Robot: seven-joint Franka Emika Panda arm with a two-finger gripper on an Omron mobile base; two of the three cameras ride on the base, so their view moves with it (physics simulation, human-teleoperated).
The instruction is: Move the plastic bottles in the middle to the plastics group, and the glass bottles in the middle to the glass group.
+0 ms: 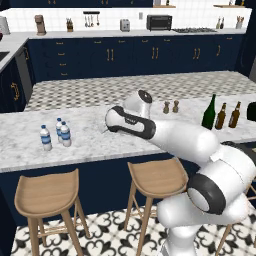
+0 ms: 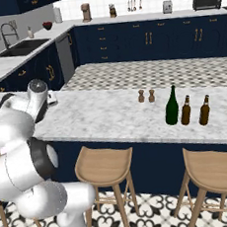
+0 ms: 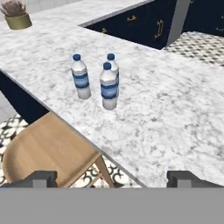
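End effector, wide open and empty; three water bottles ahead risk toppling if nudged.

Empty hand, fingers wide apart.

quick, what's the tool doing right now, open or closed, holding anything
Tool: open, holding nothing; it points toward the three water bottles on the counter.
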